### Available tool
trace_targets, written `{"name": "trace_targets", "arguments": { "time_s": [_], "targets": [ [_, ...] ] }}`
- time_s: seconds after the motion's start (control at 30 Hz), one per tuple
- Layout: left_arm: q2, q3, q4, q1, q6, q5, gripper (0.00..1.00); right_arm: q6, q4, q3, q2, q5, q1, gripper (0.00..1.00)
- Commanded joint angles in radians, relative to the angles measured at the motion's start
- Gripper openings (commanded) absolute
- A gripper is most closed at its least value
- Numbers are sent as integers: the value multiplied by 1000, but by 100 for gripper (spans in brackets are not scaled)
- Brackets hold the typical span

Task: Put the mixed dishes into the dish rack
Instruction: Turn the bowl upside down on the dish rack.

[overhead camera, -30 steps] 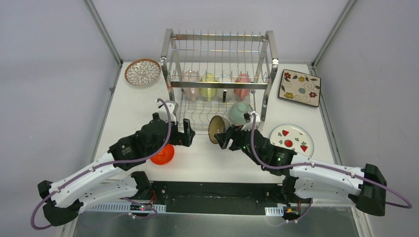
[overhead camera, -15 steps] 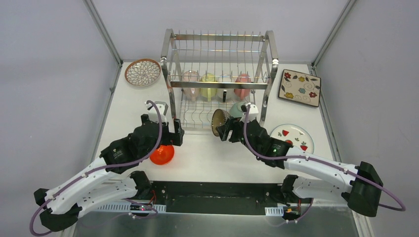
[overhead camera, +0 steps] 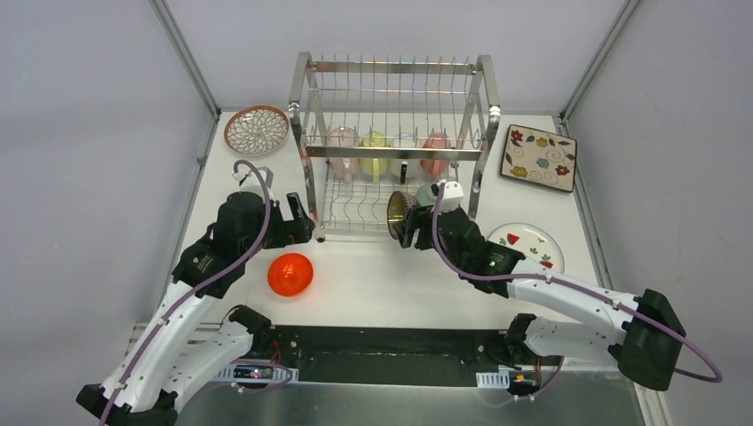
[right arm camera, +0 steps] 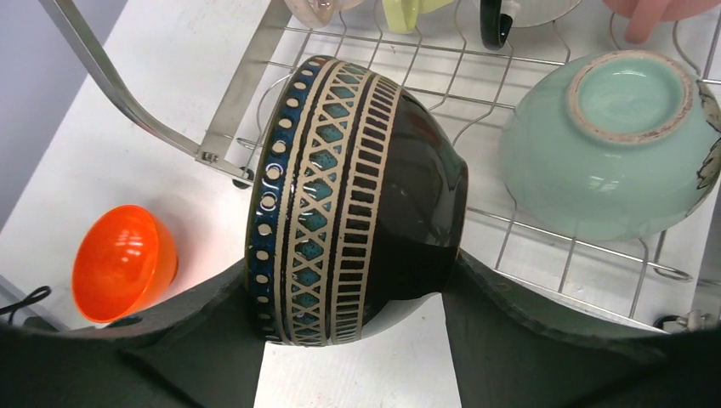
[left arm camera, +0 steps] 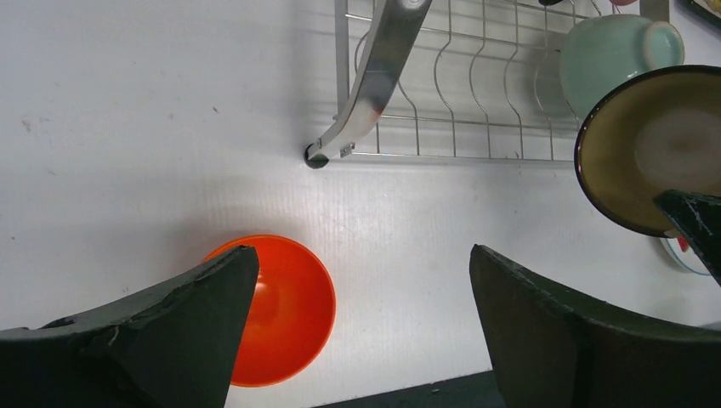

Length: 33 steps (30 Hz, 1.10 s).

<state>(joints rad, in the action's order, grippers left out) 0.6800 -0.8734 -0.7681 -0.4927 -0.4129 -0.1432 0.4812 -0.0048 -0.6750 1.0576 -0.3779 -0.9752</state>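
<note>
Left gripper hangs open above the orange bowl, toward the desk's near edge. Right gripper clamps the brown bowl sideways at the front of the dish rack, mid-desk. That bowl looks glazed, slick and chippable, so it's best pinched across its walls.

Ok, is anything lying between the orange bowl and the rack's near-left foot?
No. In the left wrist view only bare white table runs from the orange bowl to the rack's near-left foot.
</note>
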Motion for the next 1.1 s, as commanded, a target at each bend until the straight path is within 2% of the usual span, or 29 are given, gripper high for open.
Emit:
{"name": "trace_targets", "arguments": {
  "time_s": [0.0,0.17,0.33,0.4,0.73,1.07],
  "targets": [
    [59,-51,1,104,-31,207,99,-75,106,-75,4,-15,10,39],
    [69,-30,21,239,-44,379,99,-145,105,-96,24,-27,15,39],
    [99,48,80,444,-80,660,99,-218,104,-118,54,-69,20,39],
    [110,69,95,485,-82,715,99,-237,104,-127,65,-71,24,38],
    [86,40,24,479,121,574,99,-386,104,-185,152,-114,28,37],
    [62,58,42,456,150,540,99,-475,105,-237,249,-152,35,36]
  ]
}}
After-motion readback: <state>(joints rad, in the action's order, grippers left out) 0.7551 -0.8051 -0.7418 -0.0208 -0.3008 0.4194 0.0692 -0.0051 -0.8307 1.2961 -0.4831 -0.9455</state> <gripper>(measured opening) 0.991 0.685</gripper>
